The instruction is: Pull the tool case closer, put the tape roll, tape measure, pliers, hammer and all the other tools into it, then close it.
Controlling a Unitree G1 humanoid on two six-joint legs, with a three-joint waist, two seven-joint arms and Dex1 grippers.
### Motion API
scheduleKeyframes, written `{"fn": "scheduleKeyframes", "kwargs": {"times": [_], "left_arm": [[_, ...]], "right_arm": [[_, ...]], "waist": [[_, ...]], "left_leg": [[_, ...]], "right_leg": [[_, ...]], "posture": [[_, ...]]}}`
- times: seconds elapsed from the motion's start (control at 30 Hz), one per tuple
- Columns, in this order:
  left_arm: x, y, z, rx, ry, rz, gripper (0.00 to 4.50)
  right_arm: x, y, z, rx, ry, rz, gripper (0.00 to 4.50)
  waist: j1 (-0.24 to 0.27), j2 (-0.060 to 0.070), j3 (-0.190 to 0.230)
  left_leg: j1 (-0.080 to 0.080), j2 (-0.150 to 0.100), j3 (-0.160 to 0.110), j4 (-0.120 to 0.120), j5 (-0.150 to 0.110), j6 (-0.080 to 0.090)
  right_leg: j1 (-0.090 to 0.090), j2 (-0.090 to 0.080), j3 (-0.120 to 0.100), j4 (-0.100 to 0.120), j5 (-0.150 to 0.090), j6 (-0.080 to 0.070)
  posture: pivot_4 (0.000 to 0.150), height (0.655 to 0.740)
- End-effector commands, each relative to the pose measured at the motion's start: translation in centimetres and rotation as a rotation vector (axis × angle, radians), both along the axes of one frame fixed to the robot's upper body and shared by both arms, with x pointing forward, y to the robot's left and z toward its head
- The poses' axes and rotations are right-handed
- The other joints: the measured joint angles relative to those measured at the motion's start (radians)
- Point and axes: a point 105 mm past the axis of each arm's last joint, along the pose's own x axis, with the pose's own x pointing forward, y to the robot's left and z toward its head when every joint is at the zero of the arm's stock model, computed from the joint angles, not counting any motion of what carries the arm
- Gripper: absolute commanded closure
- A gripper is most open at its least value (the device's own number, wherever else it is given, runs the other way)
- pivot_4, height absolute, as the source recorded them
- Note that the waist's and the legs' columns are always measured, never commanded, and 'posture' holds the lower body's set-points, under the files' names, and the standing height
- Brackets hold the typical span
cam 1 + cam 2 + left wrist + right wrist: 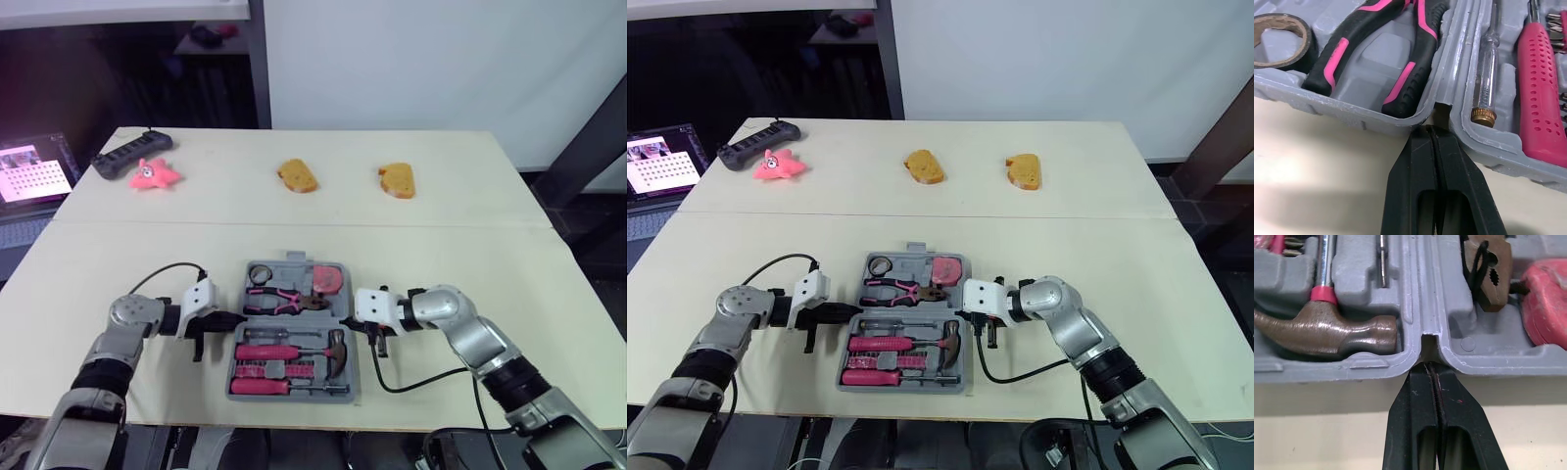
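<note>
Closest to the camera is the tool case (292, 262), sitting wide open and flat at the lower centre of the frame on the table (470, 255). Its upper half has the tape roll (261, 273) in the left corner, the pliers (279, 297) with pink-and-black grips in the middle, and the pink tape measure (326, 280) on the right. The lower half has the hammer (336, 354) with its head at the right edge, plus pink screwdrivers (265, 352) and a row of bits (274, 369), so pretty much everything looks seated in its slot. The left hand (1435, 132) has its two black fingers pressed tight together with nothing between them, tips right up against the notch where the two halves meet on the case's left edge. The right hand (1436, 367) is the same deal on the right edge: fingers squeezed together, empty, tips touching the notch beside the hammer head. Way off in the upper part of the frame are a pink toy (154, 174), a black remote-looking thing (132, 154) and two bread pieces (297, 176), well apart from the case.
</note>
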Motion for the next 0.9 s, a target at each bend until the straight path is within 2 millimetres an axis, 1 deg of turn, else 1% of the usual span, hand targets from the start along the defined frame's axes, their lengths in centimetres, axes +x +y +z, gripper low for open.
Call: {"fn": "scheduleKeyframes", "kwargs": {"times": [0.03,0.23,0.4,0.47,0.57,0.67,0.8,0.83,0.9], "left_arm": [[-0.7,-1.7,0.0,-0.024,-0.004,-0.061,4.49],[-1.4,-1.8,-0.3,-0.021,0.016,-0.074,4.49],[-2.6,-2.4,-0.8,-0.020,0.045,-0.112,4.49],[-2.8,-2.4,-0.8,-0.018,0.048,-0.110,4.49],[-3.0,-2.4,-0.9,-0.022,0.053,-0.104,4.49],[-2.9,-2.2,-0.9,-0.015,0.049,-0.092,4.49],[-2.9,-1.9,-0.9,-0.011,0.051,-0.089,4.49],[-2.8,-1.7,-0.8,-0.007,0.049,-0.082,4.49],[-2.3,-0.7,-0.5,0.009,0.038,-0.043,4.49]], "right_arm": [[-1.1,1.6,0.6,0.036,-0.014,0.053,4.50],[-2.1,1.5,0.6,0.034,0.009,0.043,4.50],[-3.6,1.4,0.4,0.031,0.041,0.045,4.50],[-3.9,1.2,0.3,0.026,0.049,0.036,4.50],[-4.0,0.7,-0.1,0.015,0.057,0.017,4.50],[-4.3,0.7,-0.1,0.017,0.067,0.016,4.50],[-4.2,0.7,-0.2,0.017,0.066,0.006,4.50],[-4.0,0.6,-0.2,0.018,0.064,-0.001,4.50],[-3.5,0.1,-0.2,0.011,0.054,-0.023,4.50]], "waist": [[0.000,0.000,0.000],[0.001,0.000,0.000],[0.001,0.000,0.000],[0.001,0.000,0.000],[0.001,0.000,0.000],[0.002,0.000,0.000],[0.001,0.000,0.000],[0.001,0.000,0.000],[0.001,0.000,0.000]], "left_leg": [[0.000,0.000,0.000,0.000,0.000,0.000],[0.000,0.000,0.000,0.000,0.000,0.000],[0.000,0.000,0.000,0.000,0.000,0.000],[0.000,0.000,0.000,0.000,0.000,0.000],[0.000,0.000,0.000,0.000,0.000,0.000],[0.001,0.000,0.000,0.000,0.000,0.000],[0.001,0.000,0.000,0.000,0.000,0.000],[0.001,0.000,0.000,0.000,0.000,0.000],[0.001,0.000,0.000,0.000,0.000,0.000]], "right_leg": [[0.000,0.000,0.000,0.000,0.000,0.000],[0.000,0.000,0.000,0.000,0.000,0.000],[0.000,0.000,0.000,-0.001,0.000,0.000],[0.000,0.000,0.000,-0.001,0.000,0.000],[0.001,0.000,0.000,-0.001,0.000,0.000],[0.001,0.000,0.000,-0.001,0.000,0.000],[0.001,0.000,0.000,-0.001,0.000,0.000],[0.001,0.000,0.000,-0.001,0.000,0.000],[0.001,0.000,0.000,-0.001,0.000,0.000]], "posture": [[0.150,0.7400],[0.150,0.7400],[0.150,0.7400],[0.150,0.7400],[0.150,0.7400],[0.150,0.7400],[0.150,0.7400],[0.150,0.7400],[0.150,0.7400]]}}
